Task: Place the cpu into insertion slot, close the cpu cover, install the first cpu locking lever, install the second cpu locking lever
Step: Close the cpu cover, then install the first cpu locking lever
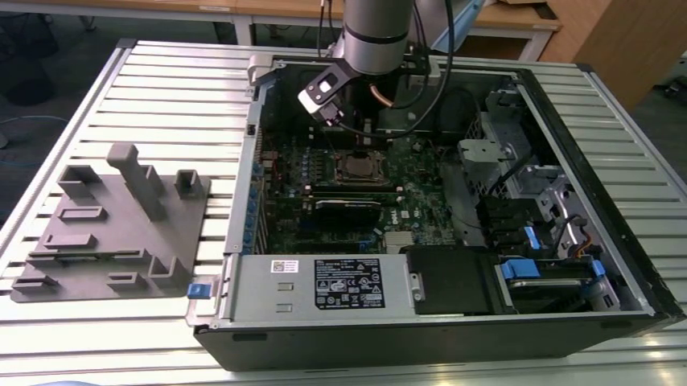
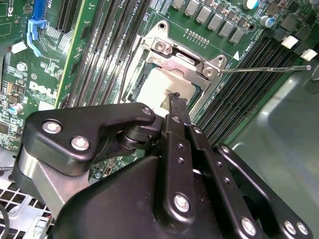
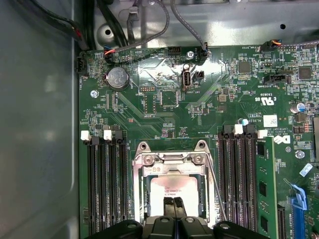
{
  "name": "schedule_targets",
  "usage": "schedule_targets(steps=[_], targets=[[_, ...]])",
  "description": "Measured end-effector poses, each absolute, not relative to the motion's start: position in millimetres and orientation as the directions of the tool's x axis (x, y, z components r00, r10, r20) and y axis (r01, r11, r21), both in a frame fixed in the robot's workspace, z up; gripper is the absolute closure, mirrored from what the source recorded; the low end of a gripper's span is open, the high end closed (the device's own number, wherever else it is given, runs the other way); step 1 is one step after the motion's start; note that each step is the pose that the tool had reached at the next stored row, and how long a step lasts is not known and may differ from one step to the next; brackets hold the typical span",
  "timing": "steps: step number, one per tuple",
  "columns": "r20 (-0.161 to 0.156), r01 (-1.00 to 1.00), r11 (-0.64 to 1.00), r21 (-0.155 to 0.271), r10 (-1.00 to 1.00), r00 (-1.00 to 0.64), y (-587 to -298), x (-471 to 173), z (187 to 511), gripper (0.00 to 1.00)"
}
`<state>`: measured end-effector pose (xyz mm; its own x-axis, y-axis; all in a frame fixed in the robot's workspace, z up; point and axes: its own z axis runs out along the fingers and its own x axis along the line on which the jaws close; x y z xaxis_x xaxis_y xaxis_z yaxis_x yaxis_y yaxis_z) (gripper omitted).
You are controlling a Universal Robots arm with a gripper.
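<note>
Pincer: the black two-fingered pincer (image 3: 174, 203) has its tips pressed together with nothing visible between them, and it hangs right over the middle of the socket.
Chip: the small flat square silver-grey cpu (image 3: 168, 188) lies in the square black insertion slot with the silvery rim (image 1: 359, 167). The slot sits on the green circuit board (image 3: 149, 114), inside the open black computer case (image 1: 429, 342) on the slatted metal counter (image 1: 161, 88).
Cover: the thin silvery cpu cover frame (image 3: 169, 162) looks lowered around the chip. I cannot tell whether it lies fully flat.
Lever: a thin wire locking lever (image 2: 264, 69) juts out over the long black memory slots (image 2: 244, 94) and looks unlatched.
Risk, pressing: the tips are at or just above the chip, and a hard or off-centre push could tilt it and bend the socket's contacts.
Risk, lever: I reckon the springy wire could slip off such narrow tips, snap back and scrape the board.
</note>
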<state>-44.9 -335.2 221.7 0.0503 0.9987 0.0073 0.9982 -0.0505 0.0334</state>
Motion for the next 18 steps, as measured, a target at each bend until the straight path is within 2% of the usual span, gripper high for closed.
schedule_targets(steps=[18], targets=[[0.007, 0.998, -0.051, 0.034, 0.999, 0.05, -337.7, -54.3, 221.8, 0.89]])
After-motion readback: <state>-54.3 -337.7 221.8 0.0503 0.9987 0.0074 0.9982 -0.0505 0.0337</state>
